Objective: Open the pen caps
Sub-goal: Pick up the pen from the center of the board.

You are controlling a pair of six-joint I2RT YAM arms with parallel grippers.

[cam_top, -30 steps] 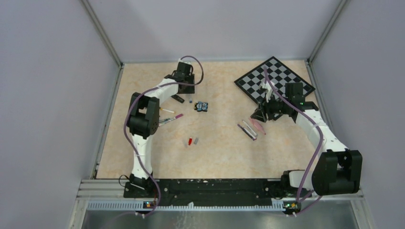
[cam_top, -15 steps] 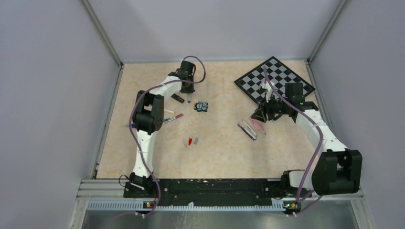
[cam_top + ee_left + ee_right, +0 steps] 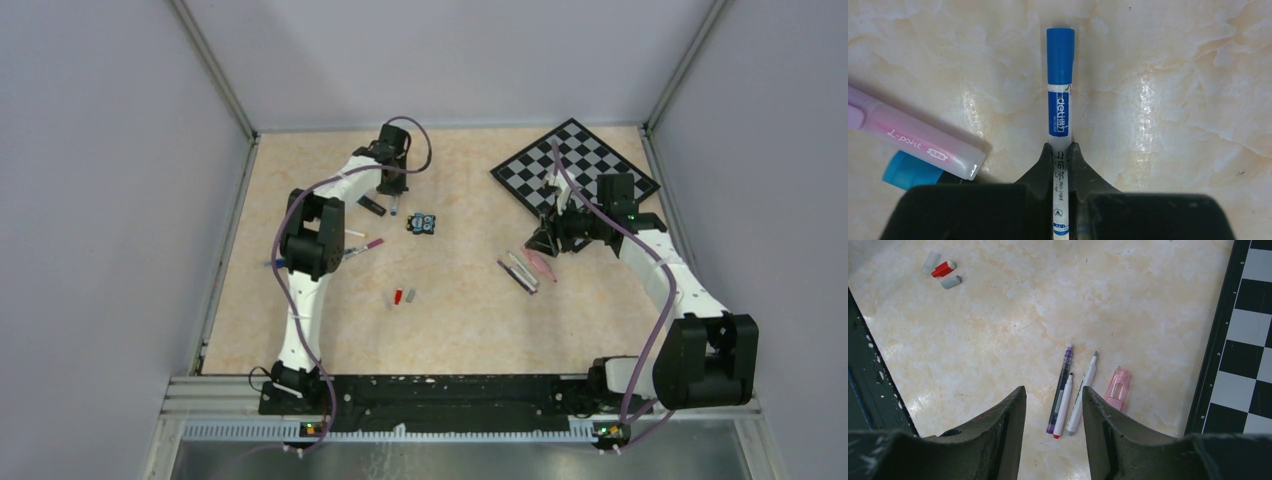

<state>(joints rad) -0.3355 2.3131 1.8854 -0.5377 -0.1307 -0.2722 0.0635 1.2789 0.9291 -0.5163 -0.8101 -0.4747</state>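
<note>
Several pen caps are in plain sight, and one of them, the blue cap (image 3: 1060, 55), sits on the end of a white pen (image 3: 1060, 115) far to the left of the chessboard (image 3: 590, 160). The left arm (image 3: 305, 240) is folded up at the elbow and stretched to the far side of the table. Its wrist points down at a slant and the left gripper (image 3: 1060, 147) is pinched narrow on that pen's bare barrel, with the capped end sticking out past the fingertips. A pink highlighter (image 3: 918, 145) lies just beside the pen, resting over one light-blue piece (image 3: 910, 170). The right arm (image 3: 660, 270) reaches forward and inward so that its wrist hangs over the chessboard's near-left edge. The right gripper (image 3: 1054, 390) stands partly apart with nothing between the jaws. Below it three pens (image 3: 1064, 402) lie side by side just left of the chessboard, with one pink stub (image 3: 1118, 388) between them and the board. Farther left of the chessboard lie three loose caps close together: a red cap (image 3: 943, 269), a grey cap (image 3: 951, 282) and a clear cap (image 3: 931, 261).
</note>
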